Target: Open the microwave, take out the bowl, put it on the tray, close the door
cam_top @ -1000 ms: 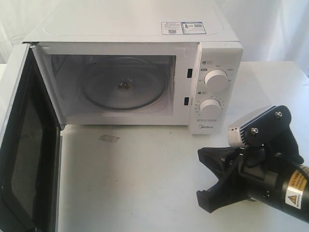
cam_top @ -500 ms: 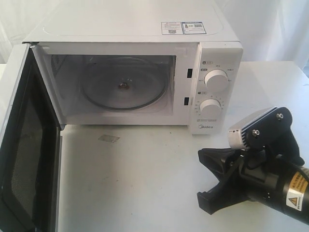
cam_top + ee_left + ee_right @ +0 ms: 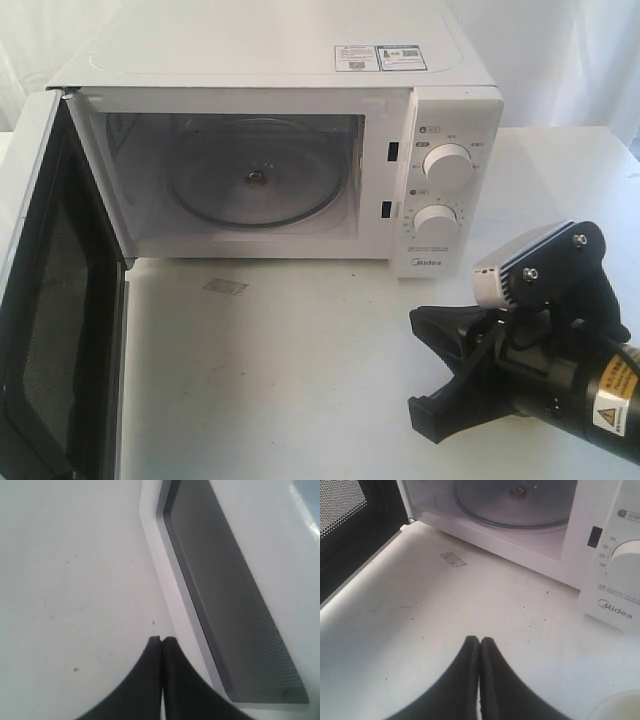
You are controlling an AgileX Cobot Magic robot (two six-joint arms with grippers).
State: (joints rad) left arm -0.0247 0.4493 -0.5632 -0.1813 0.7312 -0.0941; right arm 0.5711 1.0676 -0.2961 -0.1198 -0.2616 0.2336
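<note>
The white microwave (image 3: 300, 60) stands at the back of the table. Its door (image 3: 50, 300) is swung wide open to the left. Only the glass turntable (image 3: 258, 185) lies in the cavity. My right gripper (image 3: 428, 372) rests low over the table in front of the dials, shut and empty. In the right wrist view its fingertips (image 3: 471, 641) point at the open cavity. A cream curved rim (image 3: 620, 706), apparently the bowl, shows at that view's corner. The tray is out of view. My left gripper (image 3: 162, 639) is shut and empty beside the door's dark window (image 3: 235, 605).
Two round dials (image 3: 446, 165) sit on the control panel at the microwave's right. A small grey patch (image 3: 226, 287) marks the table in front of the cavity. The open door stands along the table's left side.
The right arm sank slightly lower a second ago and has held still since. The door and turntable have not moved.
</note>
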